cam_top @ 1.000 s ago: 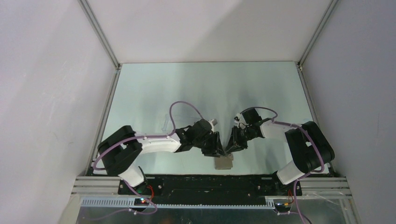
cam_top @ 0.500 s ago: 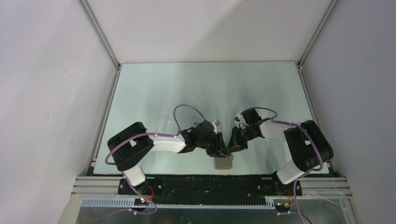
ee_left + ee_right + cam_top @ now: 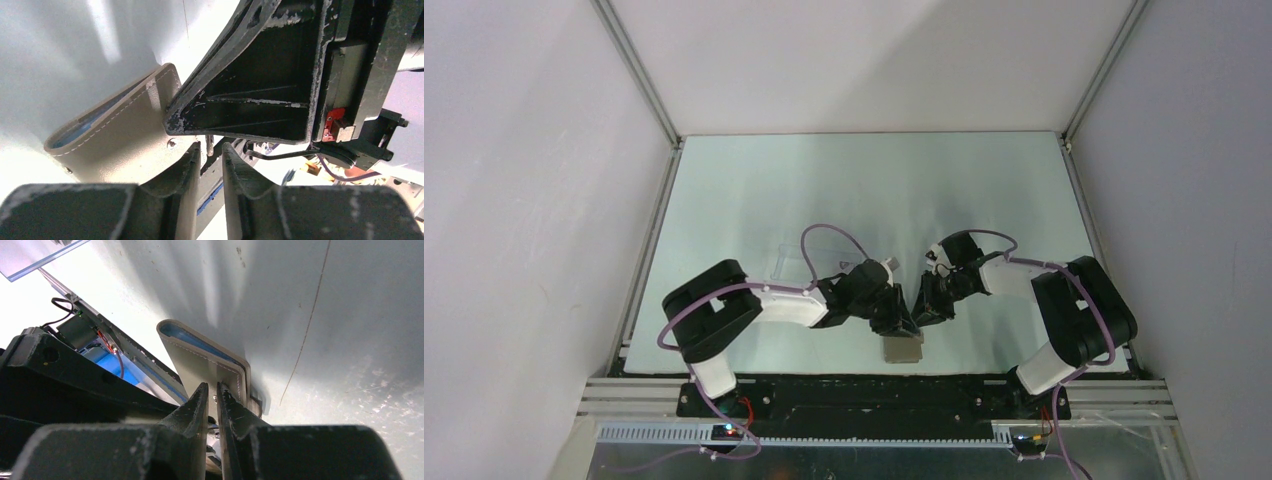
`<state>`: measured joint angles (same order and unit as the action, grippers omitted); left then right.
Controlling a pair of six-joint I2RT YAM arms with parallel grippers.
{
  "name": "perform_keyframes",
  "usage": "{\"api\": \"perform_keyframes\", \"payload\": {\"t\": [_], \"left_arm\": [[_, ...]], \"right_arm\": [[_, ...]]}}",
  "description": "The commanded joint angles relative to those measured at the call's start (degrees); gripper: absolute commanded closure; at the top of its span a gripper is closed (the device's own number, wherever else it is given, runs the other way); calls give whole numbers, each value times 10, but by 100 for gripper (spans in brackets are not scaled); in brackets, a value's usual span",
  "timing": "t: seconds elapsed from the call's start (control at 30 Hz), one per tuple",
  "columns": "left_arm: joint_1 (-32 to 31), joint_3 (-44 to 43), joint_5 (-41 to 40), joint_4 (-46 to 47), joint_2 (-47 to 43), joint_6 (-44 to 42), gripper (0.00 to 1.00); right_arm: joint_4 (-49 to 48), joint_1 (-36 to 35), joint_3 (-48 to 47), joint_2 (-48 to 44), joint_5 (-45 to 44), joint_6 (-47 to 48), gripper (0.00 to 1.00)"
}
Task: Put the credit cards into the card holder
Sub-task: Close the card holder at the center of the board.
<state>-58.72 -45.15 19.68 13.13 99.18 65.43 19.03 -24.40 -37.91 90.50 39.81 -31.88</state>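
Observation:
The card holder (image 3: 902,349), a grey-brown wallet with light blue lining, stands near the table's front edge. It shows in the left wrist view (image 3: 117,137) and in the right wrist view (image 3: 200,365). My right gripper (image 3: 923,310) is shut on its snap tab (image 3: 231,380) and holds it up. My left gripper (image 3: 896,318) is just left of it, with the jaws a narrow gap apart and nothing between them (image 3: 211,155). One right finger (image 3: 250,100) fills the upper right of the left wrist view. No credit cards are in view.
A clear plastic box (image 3: 786,262) lies behind the left arm and shows in the right wrist view (image 3: 30,255). The table's front rail (image 3: 874,385) is right below the wallet. White walls enclose the table.
My left arm has swung right and brought its gripper closer to the card holder and the right gripper. The right gripper and the wallet have hardly moved.

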Motion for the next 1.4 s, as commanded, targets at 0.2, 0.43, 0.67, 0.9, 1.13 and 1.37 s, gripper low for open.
{"api": "perform_keyframes", "payload": {"t": [0.2,0.43,0.67,0.9,1.13,1.37], "left_arm": [[-4,-19,-15,18,15,9,99],[-4,1,-46,0,-21,7,100],[-4,-25,-72,-95,-31,-32,100],[-5,-62,-92,-179,-26,-65,100],[-10,-75,-86,-179,-8,-73,100],[-15,-81,-77,-177,-2,-72,100]], "right_arm": [[23,-10,5,23,-63,18,83],[25,-10,4,13,-63,15,83],[28,-9,4,-5,-63,10,82],[31,-8,4,-2,-67,10,82],[27,-8,4,-9,-63,9,81],[32,-7,-3,-18,-60,9,80]]}}
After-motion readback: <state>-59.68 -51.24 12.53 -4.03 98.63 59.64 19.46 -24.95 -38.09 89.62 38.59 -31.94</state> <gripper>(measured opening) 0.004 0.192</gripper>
